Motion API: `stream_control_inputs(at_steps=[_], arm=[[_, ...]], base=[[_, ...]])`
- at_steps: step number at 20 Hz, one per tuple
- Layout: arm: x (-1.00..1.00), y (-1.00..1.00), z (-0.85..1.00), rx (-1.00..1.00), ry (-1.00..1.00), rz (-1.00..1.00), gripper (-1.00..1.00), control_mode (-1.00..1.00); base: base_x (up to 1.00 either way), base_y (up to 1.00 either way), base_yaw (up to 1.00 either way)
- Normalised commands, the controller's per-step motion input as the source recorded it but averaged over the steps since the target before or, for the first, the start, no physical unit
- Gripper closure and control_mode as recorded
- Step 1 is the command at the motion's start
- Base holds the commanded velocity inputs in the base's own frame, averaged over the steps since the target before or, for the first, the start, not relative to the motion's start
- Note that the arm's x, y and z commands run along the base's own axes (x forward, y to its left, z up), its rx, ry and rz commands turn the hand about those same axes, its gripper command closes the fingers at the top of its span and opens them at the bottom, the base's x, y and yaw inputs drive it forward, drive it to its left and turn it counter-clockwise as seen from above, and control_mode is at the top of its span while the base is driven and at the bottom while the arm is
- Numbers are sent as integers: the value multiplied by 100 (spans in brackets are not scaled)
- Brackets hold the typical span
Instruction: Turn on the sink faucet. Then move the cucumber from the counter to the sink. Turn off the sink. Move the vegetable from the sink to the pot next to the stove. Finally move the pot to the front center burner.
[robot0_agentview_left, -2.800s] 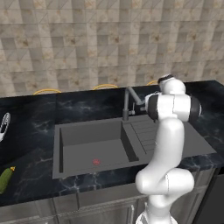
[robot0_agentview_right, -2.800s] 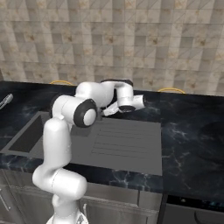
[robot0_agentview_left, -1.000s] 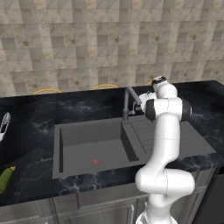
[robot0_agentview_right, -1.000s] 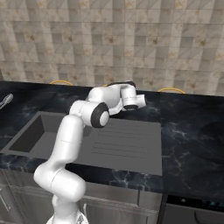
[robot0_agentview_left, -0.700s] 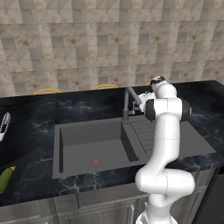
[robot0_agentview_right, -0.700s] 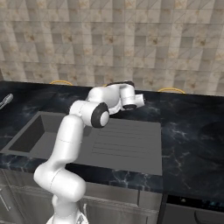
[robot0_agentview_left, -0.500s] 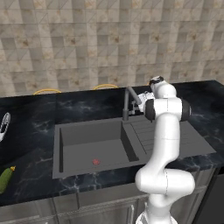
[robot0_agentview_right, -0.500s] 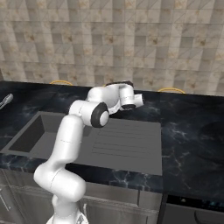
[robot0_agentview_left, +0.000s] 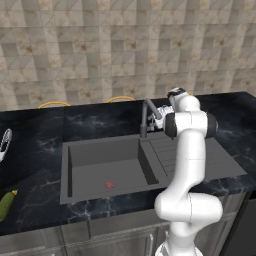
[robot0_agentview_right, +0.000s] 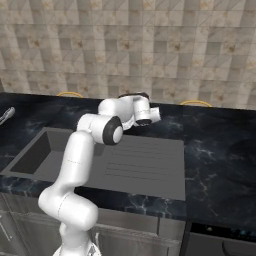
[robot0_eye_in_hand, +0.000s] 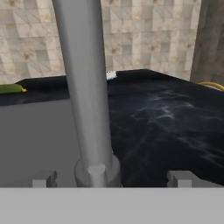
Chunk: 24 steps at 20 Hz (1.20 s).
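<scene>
The dark grey sink faucet (robot0_agentview_left: 145, 116) stands at the back of the sink (robot0_agentview_left: 80, 172), between basin and ribbed drainboard (robot0_agentview_right: 140, 160). My gripper (robot0_agentview_left: 161, 111) is right beside it on its right, at spout height. In the hand view the faucet's column (robot0_eye_in_hand: 85, 87) rises very close, and my open gripper (robot0_eye_in_hand: 113, 179) has a fingertip (robot0_eye_in_hand: 43, 180) on each side of its base, apart from it. No water is visible. The yellow-green cucumber (robot0_agentview_left: 6, 205) lies on the black counter (robot0_agentview_left: 35, 150) at the far left, and shows again small and far off (robot0_eye_in_hand: 11, 89).
A slim white-silver utensil (robot0_agentview_left: 4, 142) lies on the counter left of the basin. A red mark (robot0_agentview_left: 109, 185) sits at the drain. Two yellow rims (robot0_agentview_left: 52, 104) (robot0_agentview_left: 120, 98) lie along the tiled back wall. A dark appliance under the counter shows at the lower right.
My hand has moved from over the drainboard to the faucet and closed in beside it. Over the last second it has barely shifted. The cucumber has stayed put.
</scene>
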Motion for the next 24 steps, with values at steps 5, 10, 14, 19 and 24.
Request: stream_control_inputs(at_steps=[5,10,14,19,24], arm=[[0,29,-3,0,0,0,100,-100],[-1,9,0,0,0,-2,100,-100],[-14,0,0,2,-3,-14,100,-100],[-17,0,0,2,-1,-24,100,-100],[-11,-3,0,0,0,-21,100,-100]], base=[[0,0,0],[0,0,0],[0,0,0],[0,0,0],[0,0,0]])
